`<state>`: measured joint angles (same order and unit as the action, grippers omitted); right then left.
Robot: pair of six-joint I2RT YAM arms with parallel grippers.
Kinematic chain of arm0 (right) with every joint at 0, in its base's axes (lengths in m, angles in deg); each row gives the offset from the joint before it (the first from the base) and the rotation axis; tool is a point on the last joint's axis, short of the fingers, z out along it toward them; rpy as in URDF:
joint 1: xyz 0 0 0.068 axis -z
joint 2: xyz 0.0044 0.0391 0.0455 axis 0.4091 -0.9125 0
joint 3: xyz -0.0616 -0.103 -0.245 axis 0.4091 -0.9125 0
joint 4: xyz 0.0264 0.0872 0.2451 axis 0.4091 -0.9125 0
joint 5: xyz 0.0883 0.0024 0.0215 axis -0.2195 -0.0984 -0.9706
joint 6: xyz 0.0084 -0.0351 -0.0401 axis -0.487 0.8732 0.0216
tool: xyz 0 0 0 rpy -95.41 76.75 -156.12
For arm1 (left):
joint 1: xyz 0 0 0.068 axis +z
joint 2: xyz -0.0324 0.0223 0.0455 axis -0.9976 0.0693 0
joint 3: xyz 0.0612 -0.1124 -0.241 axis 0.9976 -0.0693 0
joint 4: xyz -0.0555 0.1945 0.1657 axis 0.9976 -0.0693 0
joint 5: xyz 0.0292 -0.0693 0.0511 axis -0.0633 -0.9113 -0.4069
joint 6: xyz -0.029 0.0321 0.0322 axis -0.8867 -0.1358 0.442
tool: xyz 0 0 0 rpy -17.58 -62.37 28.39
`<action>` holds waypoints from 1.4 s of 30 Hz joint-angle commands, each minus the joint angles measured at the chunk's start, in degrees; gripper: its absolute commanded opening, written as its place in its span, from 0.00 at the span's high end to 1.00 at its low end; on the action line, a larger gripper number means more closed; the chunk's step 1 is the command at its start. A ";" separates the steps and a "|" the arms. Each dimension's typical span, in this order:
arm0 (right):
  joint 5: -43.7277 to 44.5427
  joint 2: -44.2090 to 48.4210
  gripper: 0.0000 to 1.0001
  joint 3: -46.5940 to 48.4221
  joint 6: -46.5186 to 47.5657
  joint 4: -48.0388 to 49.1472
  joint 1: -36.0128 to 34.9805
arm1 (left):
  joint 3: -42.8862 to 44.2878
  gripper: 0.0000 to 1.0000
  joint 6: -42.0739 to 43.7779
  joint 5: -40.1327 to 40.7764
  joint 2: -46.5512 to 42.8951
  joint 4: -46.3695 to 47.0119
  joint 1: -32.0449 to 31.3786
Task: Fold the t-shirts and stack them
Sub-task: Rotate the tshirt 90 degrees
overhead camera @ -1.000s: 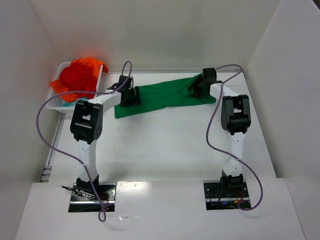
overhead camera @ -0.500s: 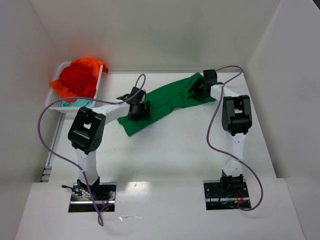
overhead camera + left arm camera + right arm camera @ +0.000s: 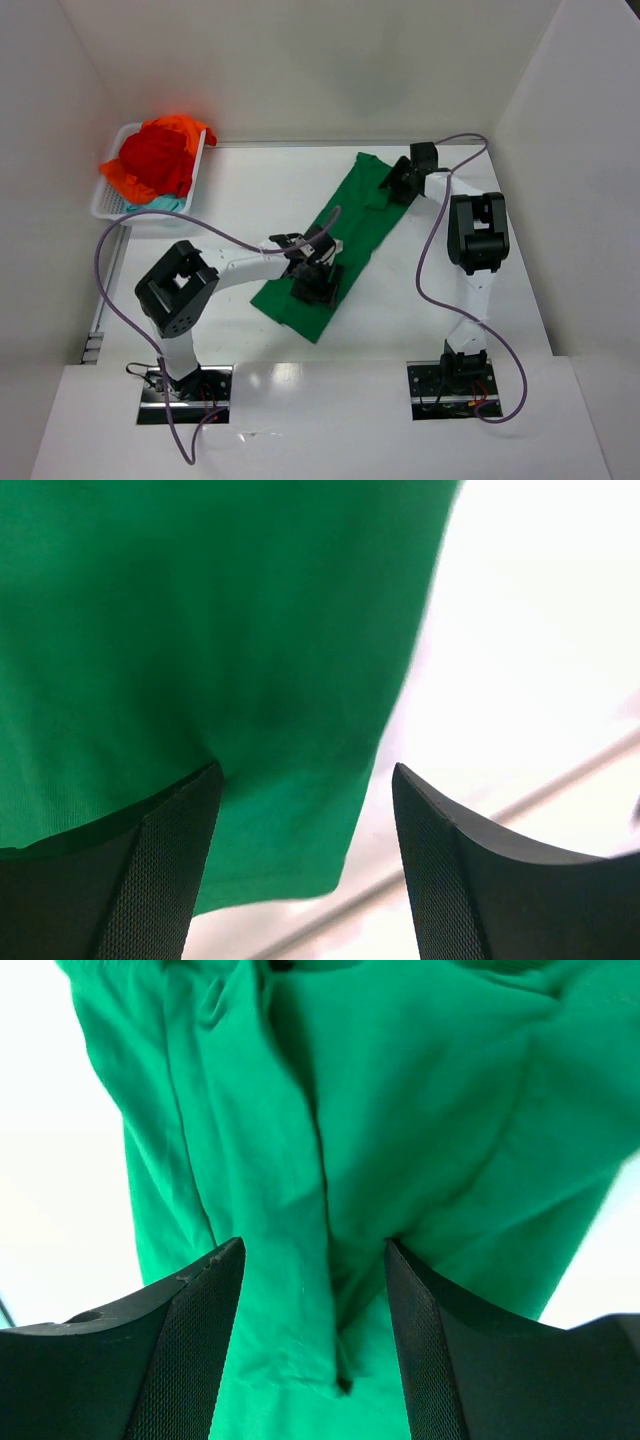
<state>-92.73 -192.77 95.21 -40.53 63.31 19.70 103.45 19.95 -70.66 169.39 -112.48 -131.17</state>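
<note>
Green t-shirt (image 3: 350, 215), centre frame | step, likely: laying flat | left gripper (image 3: 305, 775), right gripper (image 3: 312, 1248): claws spread astride cloth | next: pinch edge, fold over.

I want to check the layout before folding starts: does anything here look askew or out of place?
The green t-shirt lies slantwise across the table, in a long, mostly flat strip. In the white basket, the red shirt and orange shirt heap up over the rim. Nothing looks damaged.
</note>
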 commanded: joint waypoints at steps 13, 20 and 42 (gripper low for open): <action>-2.05 -6.75 0.36 11.44 1.22 0.23 -4.69 | 6.15 0.21 -2.21 -9.47 8.28 1.85 -7.76; -3.63 -12.55 0.36 18.39 0.61 -1.79 -7.85 | 10.19 0.21 -2.21 -10.61 11.80 5.35 -7.76; -6.27 3.41 0.22 16.22 3.51 -1.44 -8.38 | 6.79 0.10 -5.10 5.88 -11.82 0.45 -7.15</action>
<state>-98.45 -200.68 113.73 -38.20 59.05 11.92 112.72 16.17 -73.16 164.80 -110.66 -138.67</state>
